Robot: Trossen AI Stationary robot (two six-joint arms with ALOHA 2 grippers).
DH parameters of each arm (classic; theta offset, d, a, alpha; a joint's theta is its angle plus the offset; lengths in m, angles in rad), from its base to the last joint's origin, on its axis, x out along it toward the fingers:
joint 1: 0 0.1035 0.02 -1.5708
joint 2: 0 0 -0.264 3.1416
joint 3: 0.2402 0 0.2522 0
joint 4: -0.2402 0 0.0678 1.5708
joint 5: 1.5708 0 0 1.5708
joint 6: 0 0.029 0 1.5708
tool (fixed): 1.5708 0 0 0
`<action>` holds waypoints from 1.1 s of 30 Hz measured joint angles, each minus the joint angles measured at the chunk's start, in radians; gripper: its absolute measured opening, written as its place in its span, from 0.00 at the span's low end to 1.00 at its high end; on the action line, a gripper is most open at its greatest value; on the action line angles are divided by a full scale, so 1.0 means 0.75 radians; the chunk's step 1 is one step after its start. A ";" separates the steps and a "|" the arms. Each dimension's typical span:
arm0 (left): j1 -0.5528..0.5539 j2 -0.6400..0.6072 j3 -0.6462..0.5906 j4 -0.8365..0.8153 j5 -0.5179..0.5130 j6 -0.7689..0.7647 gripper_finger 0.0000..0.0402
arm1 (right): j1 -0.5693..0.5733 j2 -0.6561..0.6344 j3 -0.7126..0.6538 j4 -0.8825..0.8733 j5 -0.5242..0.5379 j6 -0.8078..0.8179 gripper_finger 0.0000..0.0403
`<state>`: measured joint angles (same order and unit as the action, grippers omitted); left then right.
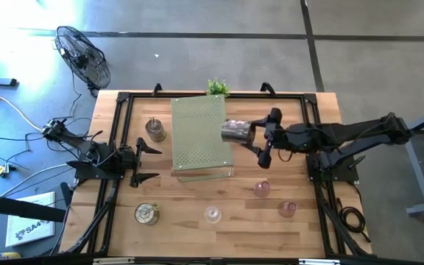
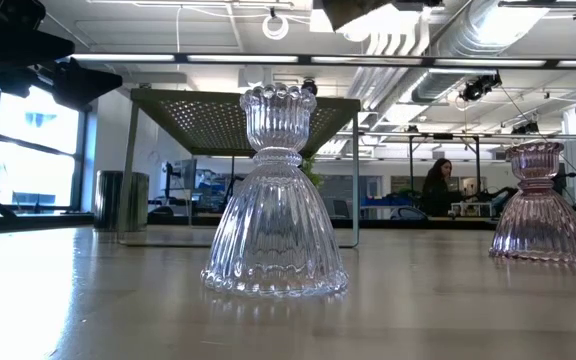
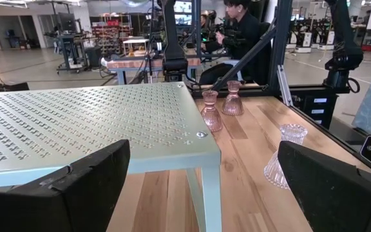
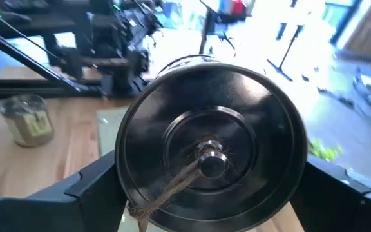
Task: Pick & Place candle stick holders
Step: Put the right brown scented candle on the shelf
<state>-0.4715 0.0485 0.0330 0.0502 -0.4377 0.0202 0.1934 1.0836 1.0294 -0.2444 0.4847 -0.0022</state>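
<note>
My right gripper (image 1: 254,137) is shut on a dull metal candle stick holder (image 1: 235,132) over the right edge of the pale green perforated board (image 1: 201,136). Two more metal holders stand on the table at the left (image 1: 154,130) and the near left (image 1: 146,214). A clear glass holder (image 1: 213,214) and two pink ones (image 1: 262,189) (image 1: 288,208) stand on their wide bases near the front. My left gripper (image 1: 147,163) waits open at the board's left side, with nothing between its fingers. My right gripper pinches the metal holder's round wall (image 4: 131,193) between its two fingers (image 4: 85,190), one on each side. The fingers reach in roughly level from the table's right. The holder lies on its side, one round end (image 4: 211,154) facing the wrist, lifted clear above the board's right edge.
The board (image 3: 89,129) stands on thin legs like a small raised table. A small green plant (image 1: 217,87) sits at its far edge. Black frame rails (image 1: 124,132) run along the table's sides. A fan (image 1: 83,55) stands on the floor; people sit beyond the table (image 3: 237,32).
</note>
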 joint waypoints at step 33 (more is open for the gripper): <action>0.000 -0.001 0.000 0.015 -0.057 0.098 0.97 | 0.100 0.199 0.000 0.202 0.043 -0.066 0.85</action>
<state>-0.4713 0.0479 0.0330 0.0617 -0.4806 0.0939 0.2684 1.2327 1.0294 -0.0929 0.5171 -0.0517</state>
